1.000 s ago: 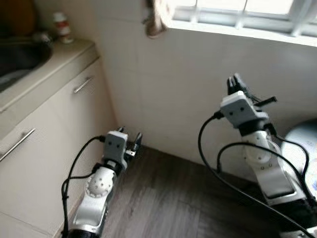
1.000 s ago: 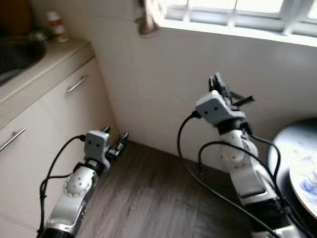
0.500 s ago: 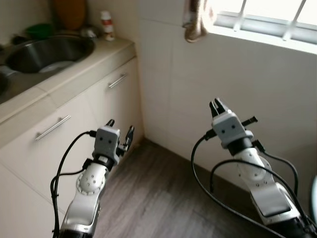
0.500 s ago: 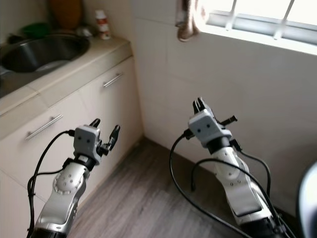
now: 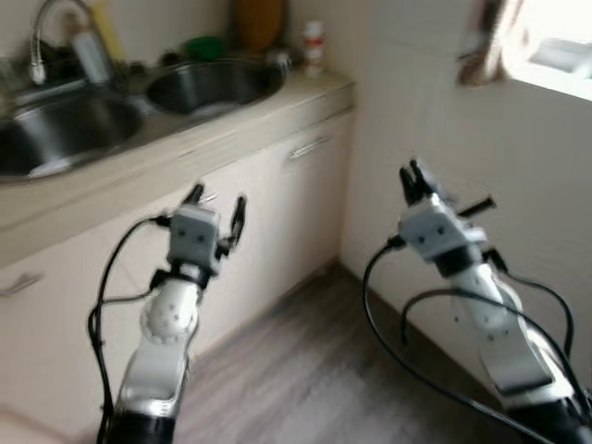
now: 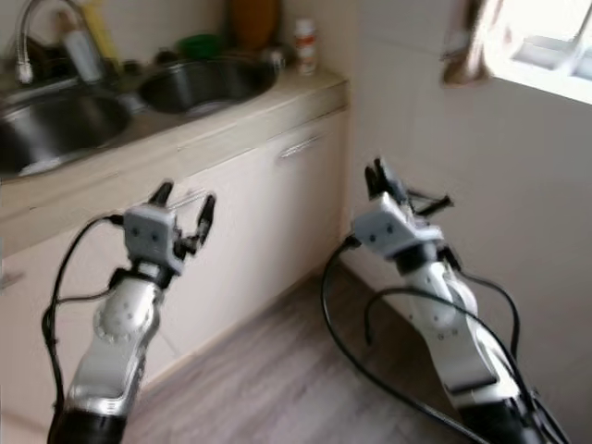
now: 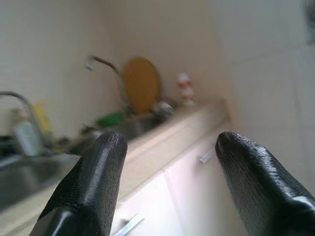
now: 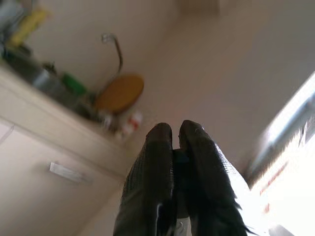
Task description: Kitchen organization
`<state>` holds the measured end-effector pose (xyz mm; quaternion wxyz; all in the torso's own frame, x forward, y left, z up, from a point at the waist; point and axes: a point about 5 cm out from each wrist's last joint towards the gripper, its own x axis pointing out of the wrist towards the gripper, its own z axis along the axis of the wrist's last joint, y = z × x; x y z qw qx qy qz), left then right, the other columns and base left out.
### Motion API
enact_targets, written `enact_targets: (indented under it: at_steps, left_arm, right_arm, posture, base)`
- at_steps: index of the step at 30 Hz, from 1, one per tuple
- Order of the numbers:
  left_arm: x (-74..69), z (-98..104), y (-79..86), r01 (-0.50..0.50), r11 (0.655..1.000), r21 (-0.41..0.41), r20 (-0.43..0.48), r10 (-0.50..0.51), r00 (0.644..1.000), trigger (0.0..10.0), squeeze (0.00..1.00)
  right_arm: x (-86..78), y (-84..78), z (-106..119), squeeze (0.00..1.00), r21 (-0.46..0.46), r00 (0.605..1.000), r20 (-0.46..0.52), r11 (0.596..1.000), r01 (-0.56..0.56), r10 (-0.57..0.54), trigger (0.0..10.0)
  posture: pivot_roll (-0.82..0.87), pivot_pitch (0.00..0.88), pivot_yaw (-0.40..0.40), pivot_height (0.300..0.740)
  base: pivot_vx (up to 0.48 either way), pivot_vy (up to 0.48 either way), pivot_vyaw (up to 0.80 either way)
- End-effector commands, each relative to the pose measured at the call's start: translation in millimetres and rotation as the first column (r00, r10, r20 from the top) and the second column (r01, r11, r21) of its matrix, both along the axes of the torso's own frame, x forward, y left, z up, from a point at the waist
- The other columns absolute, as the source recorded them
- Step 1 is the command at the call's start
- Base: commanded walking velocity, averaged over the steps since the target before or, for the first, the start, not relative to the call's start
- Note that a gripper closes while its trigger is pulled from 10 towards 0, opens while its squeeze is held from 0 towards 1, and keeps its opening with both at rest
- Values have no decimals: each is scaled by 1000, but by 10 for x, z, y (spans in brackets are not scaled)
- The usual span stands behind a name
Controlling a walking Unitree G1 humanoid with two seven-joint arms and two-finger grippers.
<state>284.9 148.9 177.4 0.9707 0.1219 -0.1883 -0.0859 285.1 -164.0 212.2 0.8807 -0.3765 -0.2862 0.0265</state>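
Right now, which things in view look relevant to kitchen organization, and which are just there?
Likely for the job:
sink
faucet
small white bottle
round wooden board
green item
cabinet doors

Just there:
hanging cloth
window
floor

Left end effector open, right end effector shut; neither holds anything.

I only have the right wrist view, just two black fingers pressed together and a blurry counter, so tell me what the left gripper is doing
Observer: The left gripper is raised in front of the cabinet doors, fingers spread apart, holding nothing.
Operator: What's on the counter?
Observer: Two steel sinks sit side by side, with a curved faucet behind the nearer one.
Operator: Anything near the corner?
Observer: A small white bottle with a red band stands by the far sink, next to the wall.
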Motion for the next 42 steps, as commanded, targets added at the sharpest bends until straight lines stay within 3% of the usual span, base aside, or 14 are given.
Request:
enact_targets:
  at_steps: [1,4,6,7,8,9,10,11,19,22,30,36,37,42]
  left_arm:
    - [-12,67,54,-21,1000,6,33,21,999,10000,0]
    - [-10,84,48,-17,1000,3,40,17,999,10000,0]
    - [-7,100,39,-15,1000,1,46,15,999,10000,0]
    - [-7,100,39,-15,1000,1,46,15,999,10000,0]
    - [-7,105,35,-15,1000,0,49,14,999,10000,0]
    - [-6,120,31,-14,1000,0,55,14,998,10000,0]
    - [-5,130,28,-13,1000,-1,58,13,998,10000,0]
    - [-3,143,26,-13,1000,-3,63,13,998,10000,0]
    - [13,177,12,-6,1000,-7,76,7,997,10000,0]
    - [22,207,-12,2,1000,-7,85,-2,996,10000,0]
    - [35,244,-17,2,1000,-8,101,-1,995,10000,0]
    - [38,261,-42,4,1000,-11,109,-3,994,10000,0]
    - [39,273,-45,5,1000,-11,112,-4,994,10000,0]
    - [40,296,-28,2,1000,-11,121,-1,993,10000,0]
  right_arm:
    - [-21,80,254,0,-34,988,152,999,-21,26,0]
    - [-13,78,381,0,-40,974,225,999,-7,16,78]
    - [9,92,496,0,-23,963,270,1000,-14,20,3373]
    - [9,92,496,0,-23,963,270,1000,-14,20,3373]
    - [16,102,510,0,-26,960,278,1000,-16,22,4902]
    - [26,127,528,0,-25,957,289,999,-26,32,9373]
    - [31,144,538,0,-24,954,296,999,-34,39,9373]
    - [35,164,547,0,-18,952,302,999,-46,50,10000]
    - [71,295,575,0,-11,947,308,996,-91,90,10000]
    - [101,336,593,0,-53,942,328,997,-62,76,10000]
    - [171,376,648,0,-23,945,308,994,-108,110,10000]
    - [244,372,745,0,73,949,291,986,-152,125,10000]
    - [268,359,780,0,134,948,287,975,-179,135,10000]
    - [315,318,825,0,263,951,266,938,-227,156,10000]
  posture:
    - [-5,0,-6,740]
    - [-6,0,-5,740]
    - [-4,0,-5,740]
    - [-4,0,-5,740]
    - [-1,0,-8,740]
    - [3,0,-10,740]
    - [3,0,-10,740]
    - [4,0,-12,740]
    - [6,0,-13,740]
    - [8,0,-13,740]
    - [12,0,-18,740]
    - [16,0,-21,740]
    - [19,0,-22,740]
    - [23,0,-25,740]
  base:
    - [401,0,700]
    - [435,0,0]
    - [433,0,0]
    - [435,0,0]
    - [435,0,0]
    - [435,0,0]
    - [435,0,0]
    - [435,0,0]
    - [438,0,0]
    - [439,0,800]
    - [435,0,800]
    - [401,0,800]
    - [398,0,800]
    - [395,0,320]
